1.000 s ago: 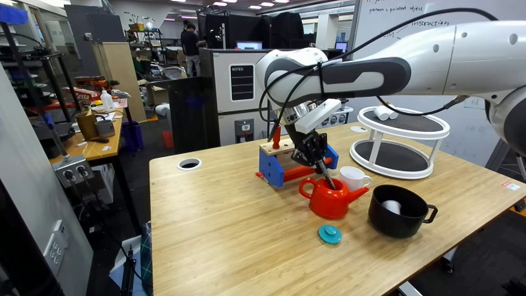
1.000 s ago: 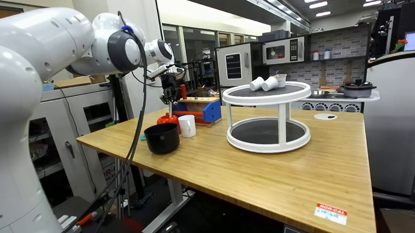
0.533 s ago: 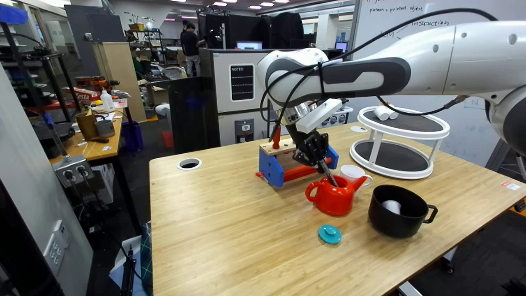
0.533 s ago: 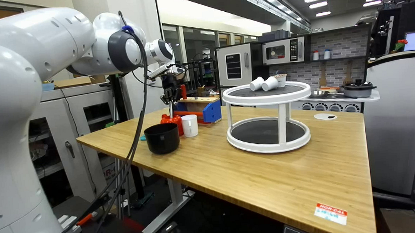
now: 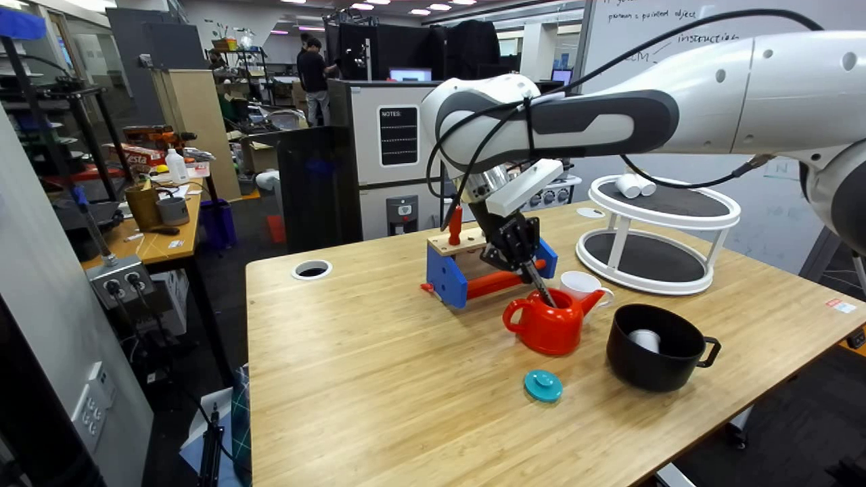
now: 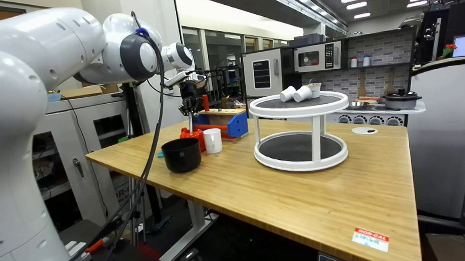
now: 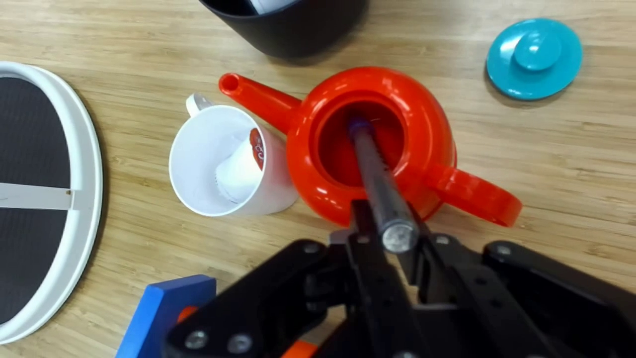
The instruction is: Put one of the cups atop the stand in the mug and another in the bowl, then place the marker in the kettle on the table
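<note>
In the wrist view my gripper (image 7: pixel 387 219) is shut on the grey marker (image 7: pixel 378 181) near its upper end. The marker slants down through the opening of the red kettle (image 7: pixel 432 114), its blue-purple tip inside. Close beside the kettle's spout side stands the white mug (image 7: pixel 280 186), with a white cup (image 7: pixel 241 171) in it. Another cup (image 5: pixel 645 340) lies in the black bowl (image 5: pixel 643 372). Two white cups (image 6: pixel 288 93) lie on the top tier of the white-rimmed stand (image 6: pixel 299 112), and a patterned cup (image 6: pixel 314 89) shows behind them.
A teal lid (image 5: pixel 543 385) lies on the table near the kettle. Behind the gripper stands a blue rack (image 5: pixel 446 276) with a red bar and a wooden top. The table edge (image 6: pixel 261 220) runs past the bowl.
Over the last second the kettle slid and turned a little toward the mug, which shifted slightly. In the last half second the arm has risen slightly, the marker still gripped.
</note>
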### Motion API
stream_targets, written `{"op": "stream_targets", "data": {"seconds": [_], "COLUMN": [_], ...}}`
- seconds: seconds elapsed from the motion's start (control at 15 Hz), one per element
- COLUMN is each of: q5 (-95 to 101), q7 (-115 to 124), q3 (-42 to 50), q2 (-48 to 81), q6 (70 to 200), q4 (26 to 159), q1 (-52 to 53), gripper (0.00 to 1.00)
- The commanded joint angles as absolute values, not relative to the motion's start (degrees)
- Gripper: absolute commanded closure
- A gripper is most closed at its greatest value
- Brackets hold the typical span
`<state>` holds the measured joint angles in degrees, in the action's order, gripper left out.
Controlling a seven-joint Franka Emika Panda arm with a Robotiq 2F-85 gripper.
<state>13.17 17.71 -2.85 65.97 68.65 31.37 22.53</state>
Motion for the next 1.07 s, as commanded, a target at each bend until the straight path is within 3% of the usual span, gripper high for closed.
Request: {"op": "stream_targets", "data": {"seconds": [0.0,1.0], "q5": [13.48,18.17], "q7": [17.53,17.17], "q3": [-2.89,-1.56], "q2": [63.75,60.87], "q6": [67.03,64.97], "q4": [32.07,32.18], "q1": [23.55,29.62], "gripper": [0.96,0.96]}}
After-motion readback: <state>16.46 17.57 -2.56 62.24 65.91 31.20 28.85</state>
